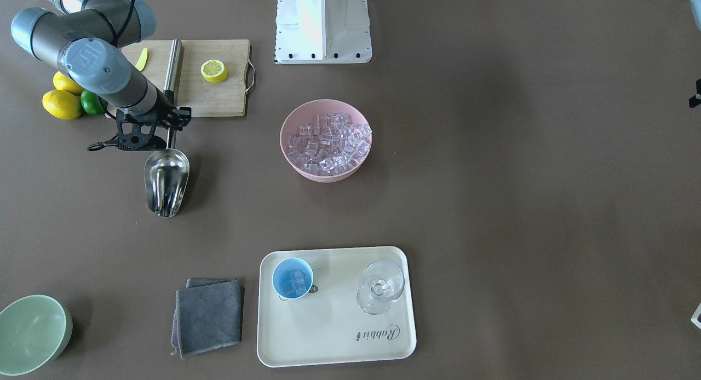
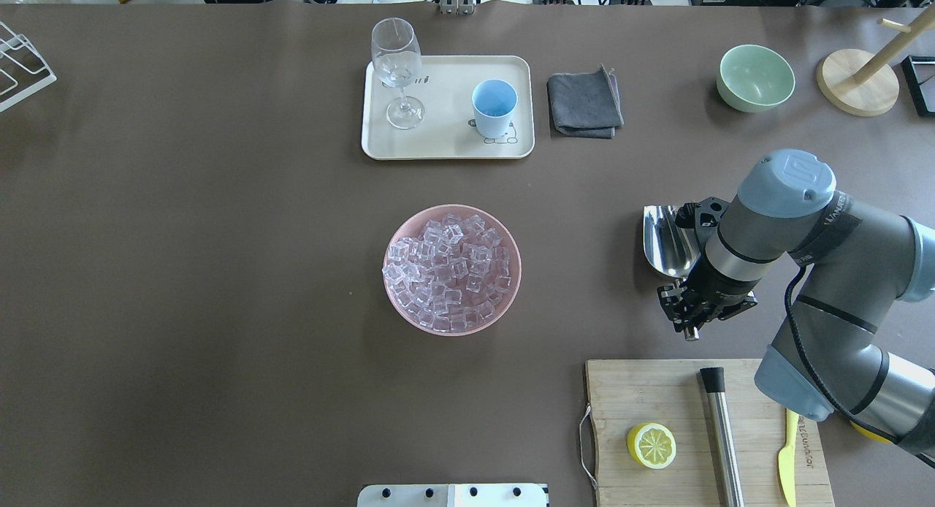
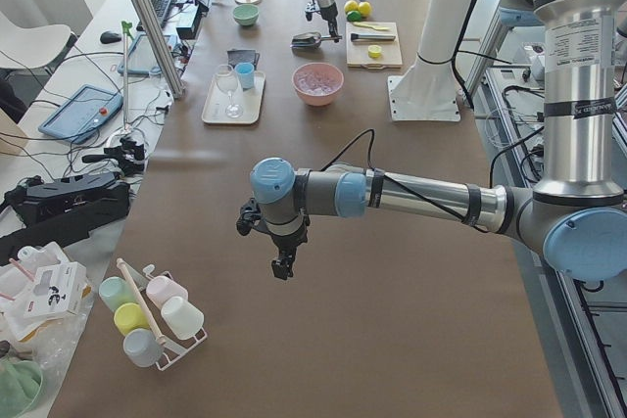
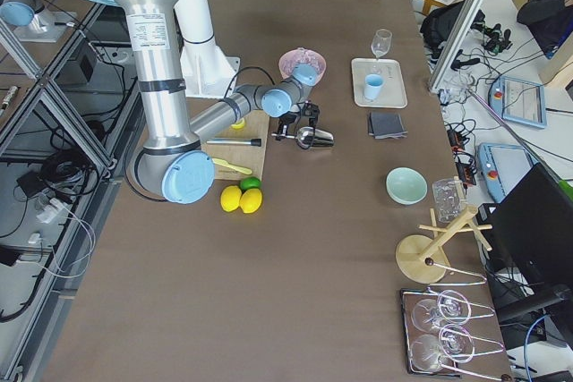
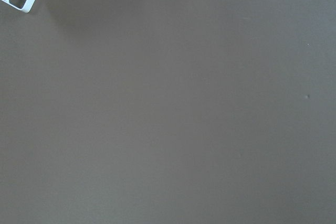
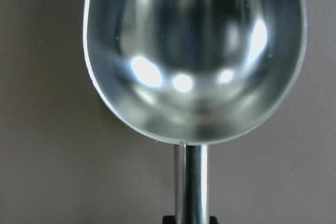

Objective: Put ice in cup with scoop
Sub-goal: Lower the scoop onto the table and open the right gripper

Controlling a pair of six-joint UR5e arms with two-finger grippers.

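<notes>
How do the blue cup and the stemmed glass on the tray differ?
The cup is opaque light blue, while the glass is clear. The cup is short with no stem. The glass is taller and stands on a stem and foot. The cup holds a few ice cubes, while the glass looks empty. Both stand upright on the cream tray, apart from each other.

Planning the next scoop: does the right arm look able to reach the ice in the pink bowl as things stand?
Probably yes. The right claw grips the scoop beside the pink bowl, only bare table lies between them, and the ice sits uncovered.
</notes>
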